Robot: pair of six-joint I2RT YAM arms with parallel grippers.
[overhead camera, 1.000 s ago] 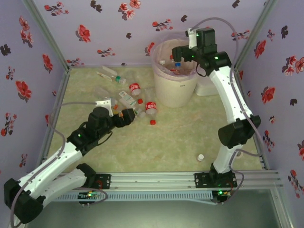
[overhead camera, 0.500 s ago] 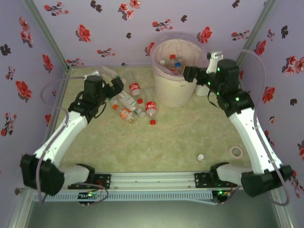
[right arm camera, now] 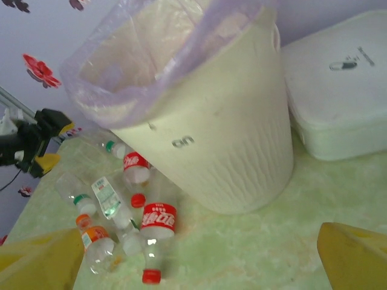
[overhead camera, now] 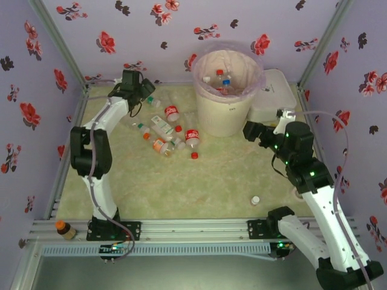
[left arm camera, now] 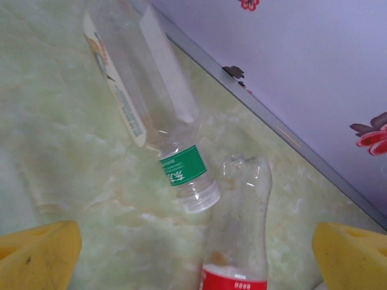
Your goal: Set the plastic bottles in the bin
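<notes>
High rear overview; left wrist near bottles (left arm camera: 151,109), right wrist toward bin (right arm camera: 230,151).

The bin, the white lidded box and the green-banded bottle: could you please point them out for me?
bin (overhead camera: 222,118), top external view, cream outer wall.
white lidded box (overhead camera: 273,96), top external view, middle of lid.
green-banded bottle (left arm camera: 182,168), left wrist view, on the green band.

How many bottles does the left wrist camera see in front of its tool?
2. A capped green-banded bottle lies diagonally, mouth toward the camera; a red-labelled bottle lies beside that mouth, cut off by the bottom edge. More may lie beyond the frame.
</notes>
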